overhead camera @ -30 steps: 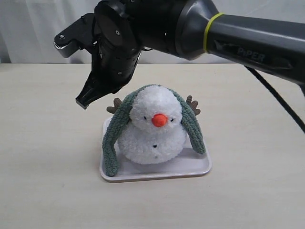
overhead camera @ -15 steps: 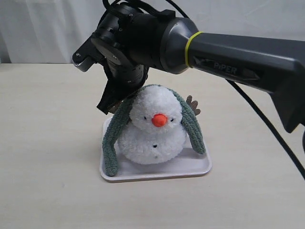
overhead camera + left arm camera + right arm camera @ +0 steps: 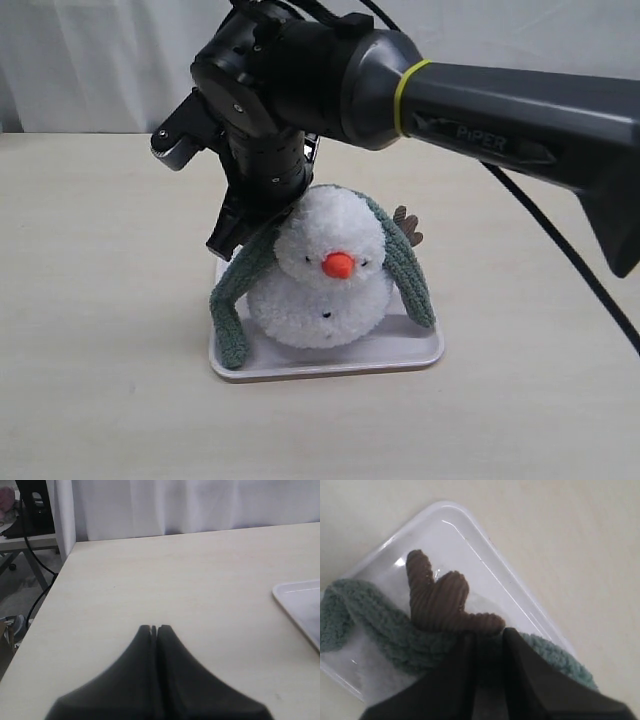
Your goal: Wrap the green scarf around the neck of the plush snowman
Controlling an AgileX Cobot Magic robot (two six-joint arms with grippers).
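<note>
The plush snowman (image 3: 325, 270) sits on a white tray (image 3: 400, 352), leaning slightly forward. The green scarf (image 3: 235, 290) lies over the back of its head, and both ends hang down its sides onto the tray. My right gripper (image 3: 228, 243) reaches across to the snowman's own right side, its tips pressed against the scarf beside the neck. In the right wrist view the gripper (image 3: 487, 632) shows a narrow dark gap between its fingers, tips on the scarf (image 3: 380, 625) just below a brown corduroy arm (image 3: 437, 600). My left gripper (image 3: 154, 627) is shut and empty over bare table.
The tray's corner (image 3: 300, 605) shows at the edge of the left wrist view. The table's edge and a white curtain lie beyond. The thick black right arm (image 3: 480, 90) spans above the snowman. A second brown arm (image 3: 407, 225) sticks out behind the scarf.
My right gripper came down and in from the upper left onto the scarf at the snowman's side. The snowman's head tipped forward and the scarf's end on that side swung outward.
</note>
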